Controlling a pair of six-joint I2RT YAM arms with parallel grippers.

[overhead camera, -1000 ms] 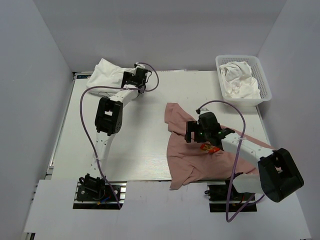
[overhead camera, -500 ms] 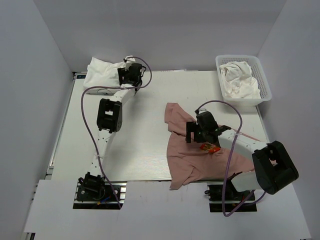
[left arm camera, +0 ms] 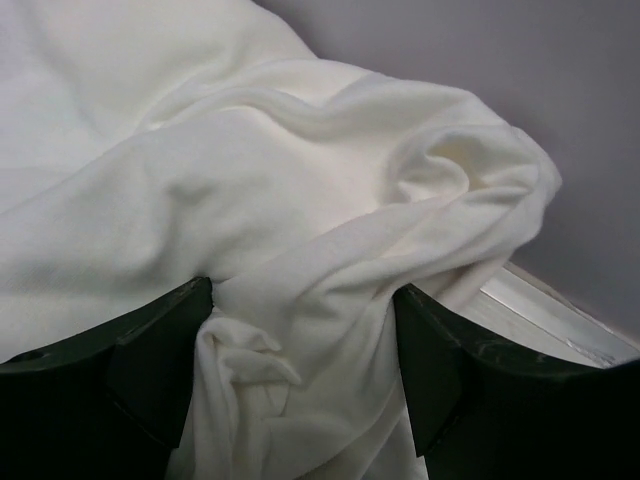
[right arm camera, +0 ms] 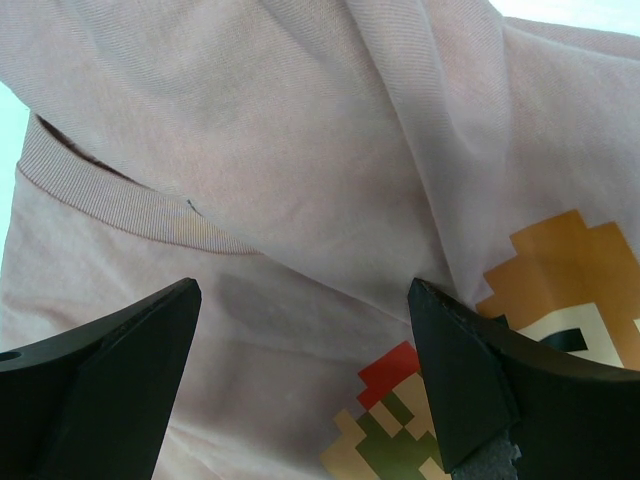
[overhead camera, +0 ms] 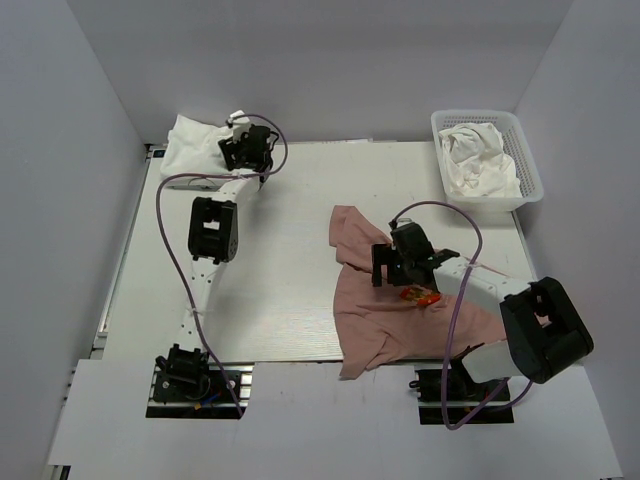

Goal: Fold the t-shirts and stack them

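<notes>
A dusty-pink t-shirt (overhead camera: 390, 320) lies crumpled on the right half of the table, its pixel-art print (overhead camera: 420, 295) showing. My right gripper (overhead camera: 392, 268) is open and hovers low over it; in the right wrist view (right arm camera: 305, 300) the collar (right arm camera: 110, 200) and the print (right arm camera: 400, 420) lie under the spread jaws. A plain white t-shirt (overhead camera: 195, 145) is bunched in the far left corner. My left gripper (overhead camera: 232, 150) is at its right edge; in the left wrist view (left arm camera: 300, 330) the jaws stand apart with white cloth (left arm camera: 300, 200) bunched between them.
A white plastic basket (overhead camera: 530, 170) at the far right holds more white t-shirts (overhead camera: 480, 160). Grey walls enclose the table on three sides. Purple cables loop from both arms. The metal table edge (left arm camera: 560, 310) shows next to the wall.
My left gripper has moved left toward the far corner, and the white t-shirt has shifted left and bunched tighter with it. The right gripper has barely moved over the pink shirt.
</notes>
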